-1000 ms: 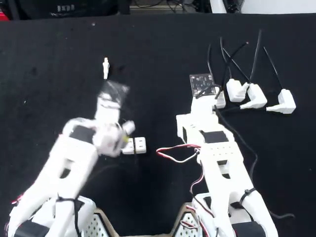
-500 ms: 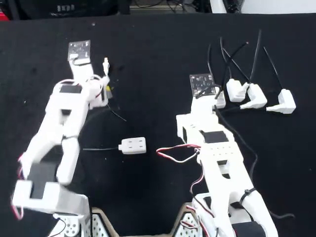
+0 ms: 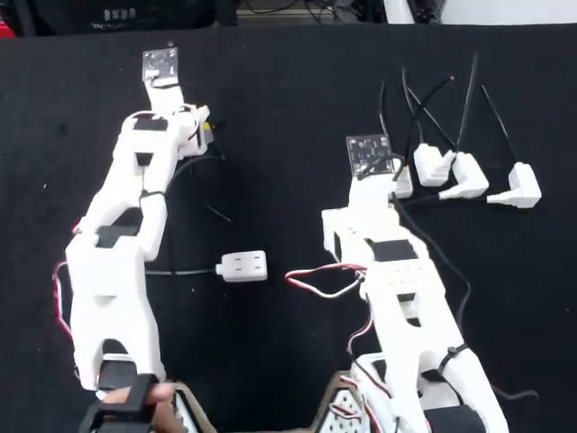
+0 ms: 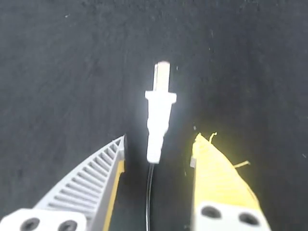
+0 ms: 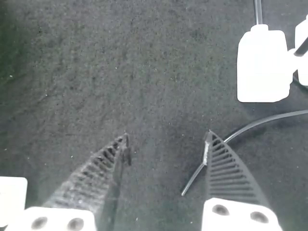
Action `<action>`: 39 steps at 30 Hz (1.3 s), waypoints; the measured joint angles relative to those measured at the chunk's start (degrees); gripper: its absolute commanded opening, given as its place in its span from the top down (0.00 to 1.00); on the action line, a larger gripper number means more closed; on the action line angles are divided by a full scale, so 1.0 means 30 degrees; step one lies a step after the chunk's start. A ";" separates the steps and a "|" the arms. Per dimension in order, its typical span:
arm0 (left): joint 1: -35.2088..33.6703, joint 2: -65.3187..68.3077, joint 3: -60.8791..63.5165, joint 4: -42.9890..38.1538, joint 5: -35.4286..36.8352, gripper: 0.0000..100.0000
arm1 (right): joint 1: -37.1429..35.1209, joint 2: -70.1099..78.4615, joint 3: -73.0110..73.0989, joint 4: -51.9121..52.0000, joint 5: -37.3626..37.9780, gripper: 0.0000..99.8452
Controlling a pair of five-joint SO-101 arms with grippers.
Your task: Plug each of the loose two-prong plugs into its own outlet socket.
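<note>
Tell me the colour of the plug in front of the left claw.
The plug is white; the left wrist view shows it best.

Black counter point(image 3: 297, 90), white outlet socket point(image 3: 243, 265) near centre-left, slim white plug point(image 4: 160, 110) far left, three white corded plugs point(image 3: 467, 176) far right.

A matte black, cloth-covered table point(image 3: 288, 72) spread under even, soft light, and its felt-like weave showed close up in both wrist views. Beyond its far edge stood a dark boxy piece of equipment point(image 3: 117, 13), with thin dark cables point(image 3: 315, 9) nearby. A flat white surface point(image 3: 505, 11) lay past the far right corner, and a small red object point(image 3: 5, 29) at the far left.
</note>
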 measured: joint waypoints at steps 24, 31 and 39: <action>-0.0674 0.3165 -0.8176 0.9143 0.0029 0.97 | 0.0000 0.0000 0.0000 0.0000 0.0000 0.77; -0.1260 0.3165 -1.3011 1.5853 0.0029 0.97 | 0.0000 0.0000 0.0000 0.0000 0.0000 0.77; -0.1436 0.3136 -1.6527 2.0396 0.0117 0.97 | 0.0000 0.0000 0.0000 0.0000 0.0000 0.77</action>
